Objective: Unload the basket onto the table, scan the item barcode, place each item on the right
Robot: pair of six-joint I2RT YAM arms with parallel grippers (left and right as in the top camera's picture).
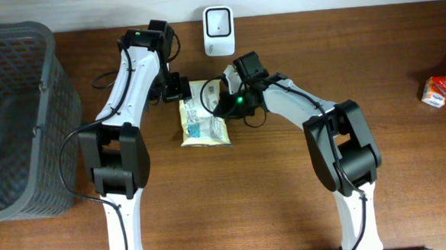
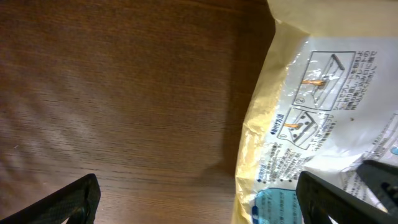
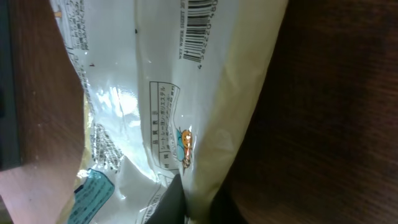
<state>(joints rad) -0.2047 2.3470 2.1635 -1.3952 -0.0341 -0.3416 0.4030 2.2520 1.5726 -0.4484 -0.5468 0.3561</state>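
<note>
The packet (image 1: 203, 114) lies flat on the dark, grained wooden table (image 1: 288, 206), a short way in front of the scanner (image 1: 218, 21), a small white box with rounded corners. It's a soft pouch of cream, glossy film, crinkled, with a clear-shiny panel of print and diagrams. The right gripper (image 1: 220, 104) is clenched on the packet's edge farther from the basket, the film creasing at the black fingertip. The barcode (image 3: 202, 12) faces up, a striped block near the packet's end. The left gripper (image 2: 196, 193) sits on the opposite side, nearer the basket, jaws spread wide and grasping nothing. Far to the scanner's left stands a grey mesh basket (image 1: 16, 113); far to its right, red-and-white cartons (image 1: 444, 89).
</note>
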